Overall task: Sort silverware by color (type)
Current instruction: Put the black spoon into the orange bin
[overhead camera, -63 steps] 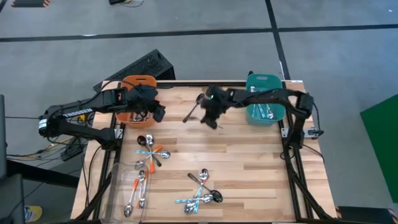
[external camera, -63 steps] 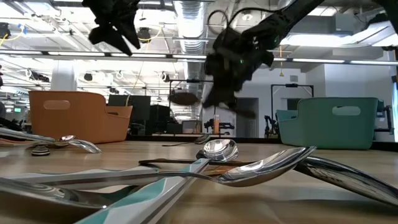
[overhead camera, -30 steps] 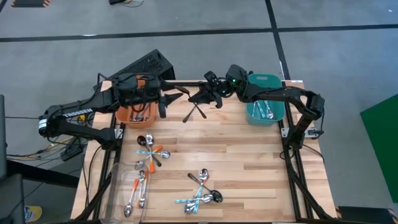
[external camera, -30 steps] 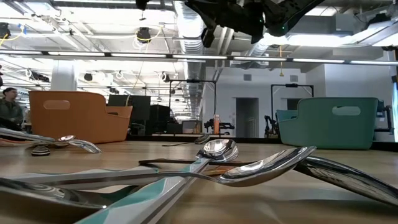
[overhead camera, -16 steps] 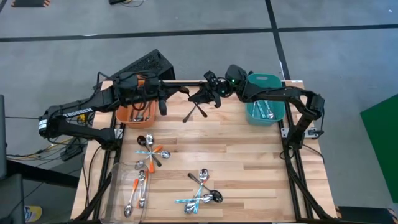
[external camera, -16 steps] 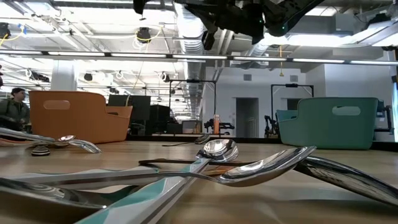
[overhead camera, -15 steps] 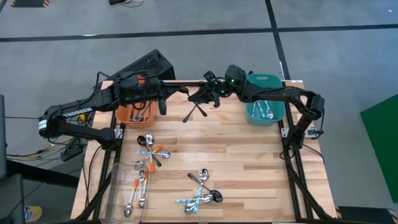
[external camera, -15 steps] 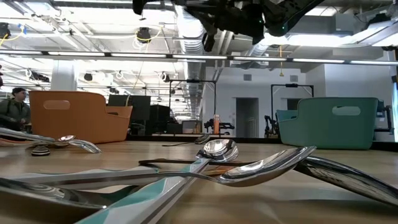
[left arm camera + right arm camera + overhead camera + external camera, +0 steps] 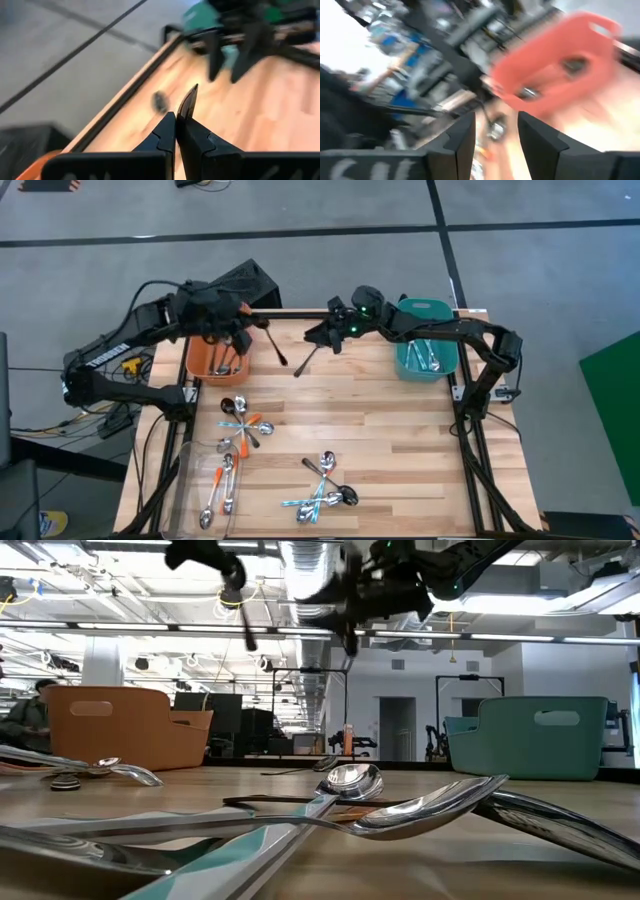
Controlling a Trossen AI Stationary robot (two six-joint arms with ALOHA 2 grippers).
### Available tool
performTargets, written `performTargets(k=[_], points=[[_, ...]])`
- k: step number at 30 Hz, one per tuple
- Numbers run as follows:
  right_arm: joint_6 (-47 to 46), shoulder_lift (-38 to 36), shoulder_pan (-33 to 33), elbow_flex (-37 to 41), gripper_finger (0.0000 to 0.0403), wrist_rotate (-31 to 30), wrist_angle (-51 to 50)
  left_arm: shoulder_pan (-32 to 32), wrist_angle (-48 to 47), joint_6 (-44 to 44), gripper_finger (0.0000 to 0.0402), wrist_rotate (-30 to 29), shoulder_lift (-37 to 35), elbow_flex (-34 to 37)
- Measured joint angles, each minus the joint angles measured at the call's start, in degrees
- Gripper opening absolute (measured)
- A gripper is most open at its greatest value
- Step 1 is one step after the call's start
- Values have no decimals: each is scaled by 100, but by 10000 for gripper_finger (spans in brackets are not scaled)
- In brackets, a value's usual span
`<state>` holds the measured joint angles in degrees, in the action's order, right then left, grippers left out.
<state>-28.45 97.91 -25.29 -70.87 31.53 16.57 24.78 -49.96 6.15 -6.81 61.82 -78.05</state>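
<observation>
Wooden table [image 9: 400,430] with spoons ahead: left gripper [image 9: 243,330], clamped on a dark spoon [image 9: 272,343] beside the orange bin [image 9: 200,360] for sorting, faces the right gripper [image 9: 318,337], fingers apart.

two bins at table's [image 9: 400,430] far edge: one bin [image 9: 219,352] far left, other bin [image 9: 427,350] far right, spoons in both. left gripper [image 9: 246,326] over near-right corner of left bin, clamped on a spoon [image 9: 272,343] angling out above the table. right gripper [image 9: 322,332] between bins, raised. another spoon [image 9: 308,360] lies on table below it. spoon clusters [image 9: 240,423] near left, [image 9: 325,488] near centre; tray [image 9: 205,490] at near-left corner holds spoons.
</observation>
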Motion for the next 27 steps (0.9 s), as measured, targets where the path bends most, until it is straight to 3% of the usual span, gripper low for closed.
performTargets(k=[5, 11, 15, 20, 27], points=[[378, 98, -16, 2, 170, -402, -1016, 430, -1004, 395, 0, -345, 0, -332], [641, 89, 126, -4, 165, -1176, -1713, 1191, -2327, 937, 0, -448, 24, -412], [648, 90, 126, -2, 164, -1340, -1831, 1637, -3088, 1194, 0, -589, 192, -412], [648, 90, 122, -2, 164, -1404, -2023, 2053, -3669, 1145, 0, -460, 517, -412], [648, 90, 128, -2, 164, -1587, -2436, 2235, -3763, 808, 0, -389, 1016, -410]])
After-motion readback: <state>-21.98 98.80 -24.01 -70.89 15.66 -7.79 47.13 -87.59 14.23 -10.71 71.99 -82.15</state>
